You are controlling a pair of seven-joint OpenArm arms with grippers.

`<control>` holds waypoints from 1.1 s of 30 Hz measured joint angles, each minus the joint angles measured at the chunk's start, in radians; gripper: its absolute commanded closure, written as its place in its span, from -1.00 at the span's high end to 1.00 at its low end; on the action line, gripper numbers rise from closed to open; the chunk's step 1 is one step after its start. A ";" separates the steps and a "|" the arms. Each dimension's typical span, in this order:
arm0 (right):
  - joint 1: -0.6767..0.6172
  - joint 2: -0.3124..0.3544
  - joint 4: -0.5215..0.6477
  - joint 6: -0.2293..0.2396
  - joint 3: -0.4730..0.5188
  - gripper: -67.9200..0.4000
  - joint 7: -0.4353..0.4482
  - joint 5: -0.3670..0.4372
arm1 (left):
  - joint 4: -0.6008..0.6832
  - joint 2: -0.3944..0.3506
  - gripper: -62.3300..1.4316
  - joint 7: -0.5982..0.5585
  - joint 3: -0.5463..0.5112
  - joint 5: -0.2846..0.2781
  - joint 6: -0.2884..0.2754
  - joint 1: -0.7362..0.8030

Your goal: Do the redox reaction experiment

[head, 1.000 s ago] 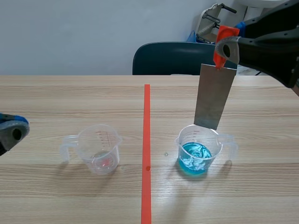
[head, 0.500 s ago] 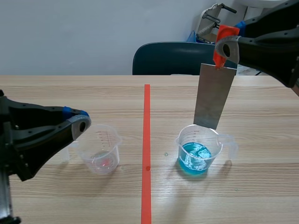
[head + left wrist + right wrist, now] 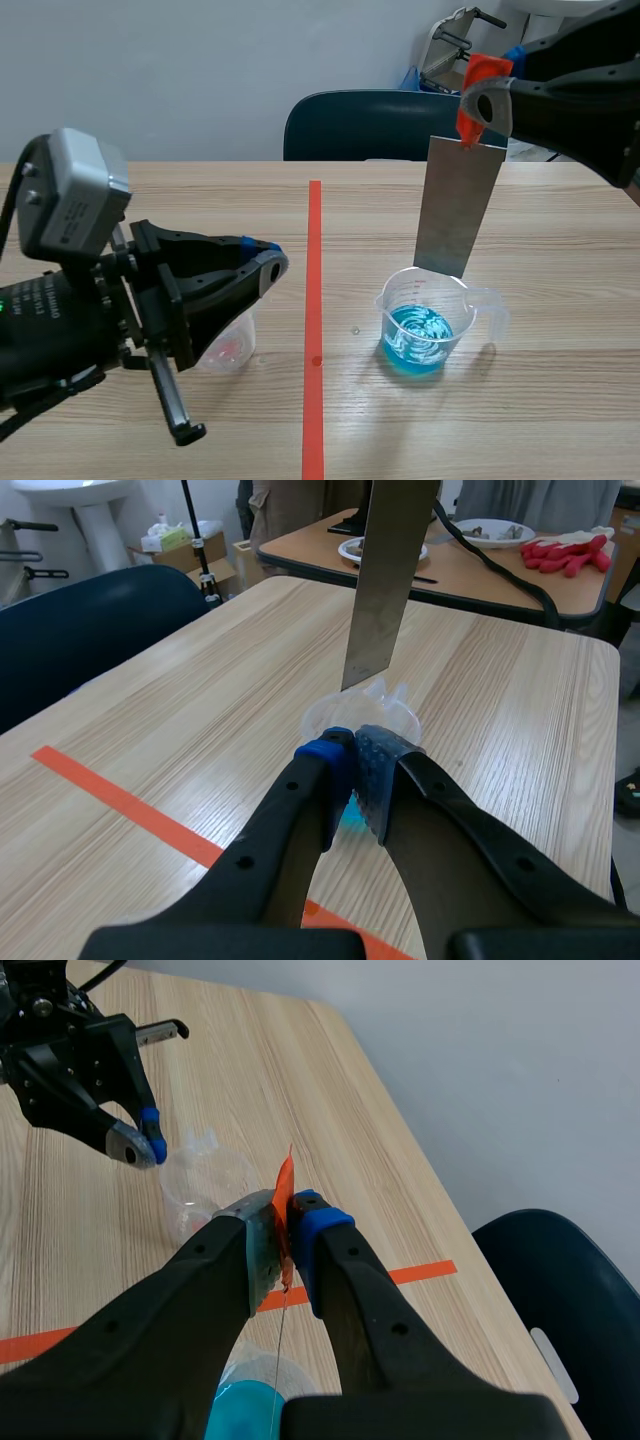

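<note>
Now our metal plate (image 3: 458,205) hangs straight up over the cup of blue water (image 3: 420,335), with its low edge just at the rim. Our right jaws pinch tight on the orange tab (image 3: 488,70) at its top. Our left jaws are closed on nothing, near the clear cup (image 3: 230,348). We think reaching comes next: move the left jaws right toward the still plate, without tipping the cup on the tabletop (image 3: 560,400).

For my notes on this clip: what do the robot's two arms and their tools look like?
Both arms are black with angular casings. The left tool and the right tool each have two thick black fingers tapering to dotted pads, blue or grey-green. The left arm carries a grey box with screws, small white lettering and a thin black cable.
</note>
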 measured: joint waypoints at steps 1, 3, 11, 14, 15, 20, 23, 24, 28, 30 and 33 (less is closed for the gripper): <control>0.000 0.000 0.000 0.000 0.000 -0.96 0.000 0.000 | -0.009 0.012 -0.91 0.000 0.013 0.000 0.000 -0.011; 0.000 0.000 0.000 0.000 0.000 -0.96 0.000 0.000 | -0.024 0.035 -0.91 0.008 0.033 0.000 0.000 -0.029; 0.000 0.000 0.000 0.000 0.000 -0.96 0.000 0.000 | -0.060 0.119 -0.91 0.060 0.087 0.003 0.000 -0.098; 0.000 0.000 0.000 0.000 0.000 -0.96 0.000 0.000 | -0.099 0.160 -0.91 0.069 0.100 0.004 0.000 -0.133; 0.000 0.000 0.000 0.000 0.000 -0.96 0.000 0.000 | -0.112 0.173 -0.91 0.076 0.102 0.004 0.001 -0.143; 0.000 0.000 0.000 0.000 0.000 -0.96 0.000 0.000 | -0.163 0.222 -0.91 0.076 0.121 0.039 0.008 -0.186; 0.000 0.000 0.000 0.000 0.000 -0.96 0.001 0.000 | -0.179 0.241 -0.91 0.075 0.134 0.053 0.008 -0.193; 0.000 0.000 0.000 0.000 0.000 -0.96 0.001 0.000 | -0.180 0.243 -0.91 0.076 0.135 0.053 0.007 -0.193; 0.000 0.000 0.000 0.000 0.000 -0.96 0.002 0.000 | -0.181 0.244 -0.91 0.076 0.135 0.053 0.008 -0.193; 0.000 0.000 0.000 0.000 0.000 -0.96 0.003 0.000 | -0.181 0.245 -0.91 0.076 0.136 0.054 0.007 -0.193; 0.000 0.000 0.000 0.000 0.000 -0.96 0.004 0.000 | -0.181 0.261 -0.91 0.079 0.136 0.057 0.007 -0.193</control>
